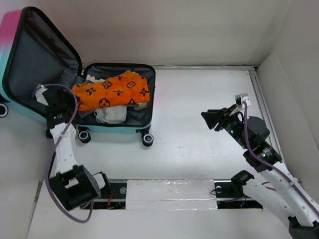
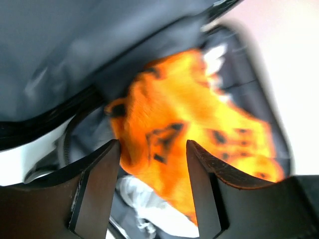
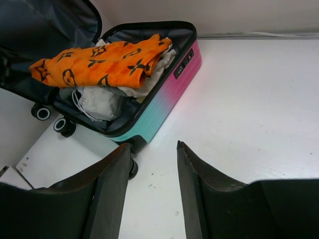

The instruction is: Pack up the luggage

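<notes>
Far left of the white table (image 1: 199, 94) is the small hard-shell suitcase, pink-to-turquoise with black trim (image 1: 117, 128). It's lying open, with its grey-lined lid (image 1: 40, 55) propped up on the left side. The left gripper (image 2: 153, 147) is right by the hinge, inside the lid. Its fingers are spread with nothing between them, and the clothes sit just past the tips.

The base half is already stuffed. A floppy orange cloth with a black monogram print (image 1: 112, 89) is heaped on top and rides above the rim. There's a crumpled white bundle (image 1: 112, 115) under it at the near side. The black-and-white wheels (image 1: 147, 139) stick out along the near edge.

Well off to the right, the right gripper (image 3: 153, 147) hangs over bare table. It's open too, holding nothing, and aimed at the case.

My guess on handling: the shell is stiff, glossy and probably light, so it'll slide or roll if it gets shoved. I'd pinch the lid by its free black rim, not the slick printed face, and swing it over. The cloth is soft and will likely bunch in the seam unless it's pressed down first.
</notes>
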`<state>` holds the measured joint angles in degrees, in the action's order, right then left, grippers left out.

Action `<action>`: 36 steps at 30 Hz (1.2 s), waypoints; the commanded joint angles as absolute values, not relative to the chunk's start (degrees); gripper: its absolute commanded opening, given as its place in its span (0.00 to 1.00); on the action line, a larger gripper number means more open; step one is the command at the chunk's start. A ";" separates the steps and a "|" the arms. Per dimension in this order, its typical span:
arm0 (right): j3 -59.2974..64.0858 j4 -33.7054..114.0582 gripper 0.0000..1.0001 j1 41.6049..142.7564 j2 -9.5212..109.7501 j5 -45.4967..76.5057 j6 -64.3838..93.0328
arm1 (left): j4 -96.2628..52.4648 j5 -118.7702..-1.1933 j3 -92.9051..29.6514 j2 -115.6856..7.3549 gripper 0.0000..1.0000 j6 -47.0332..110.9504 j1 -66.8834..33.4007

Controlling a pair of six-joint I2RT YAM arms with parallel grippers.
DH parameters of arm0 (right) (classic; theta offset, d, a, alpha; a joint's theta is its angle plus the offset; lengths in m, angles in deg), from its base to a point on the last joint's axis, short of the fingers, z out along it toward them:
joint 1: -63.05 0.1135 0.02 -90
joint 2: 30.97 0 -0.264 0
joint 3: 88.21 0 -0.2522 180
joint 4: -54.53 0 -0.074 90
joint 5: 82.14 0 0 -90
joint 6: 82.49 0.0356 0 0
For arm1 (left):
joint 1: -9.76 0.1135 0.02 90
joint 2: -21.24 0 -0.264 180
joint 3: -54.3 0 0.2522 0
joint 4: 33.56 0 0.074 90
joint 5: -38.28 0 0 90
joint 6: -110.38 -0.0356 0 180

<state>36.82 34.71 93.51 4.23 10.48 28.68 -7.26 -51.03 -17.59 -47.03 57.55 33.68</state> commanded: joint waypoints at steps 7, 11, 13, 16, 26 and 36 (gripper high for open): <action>36.46 37.52 0.49 94.43 5.85 14.71 28.52 | -13.29 -47.86 -15.99 -27.99 0.51 55.01 25.31; 38.56 41.03 0.33 94.96 7.08 18.39 29.66 | -9.44 -38.83 -13.95 -20.88 0.51 53.07 25.31; 39.09 41.56 0.00 95.57 8.49 20.25 29.66 | -7.50 -33.47 -13.42 -17.89 0.51 52.55 25.31; 39.79 43.05 0.00 96.10 9.29 23.33 29.66 | -6.79 -21.69 -12.20 -14.88 0.63 51.84 25.31; 44.10 47.45 0.41 97.16 9.29 29.84 30.19 | 6.51 -3.92 -29.33 -40.46 0.69 57.22 29.09; 44.10 48.51 0.53 98.39 10.86 31.86 30.19 | 8.34 8.66 -41.55 -47.84 0.60 44.48 29.09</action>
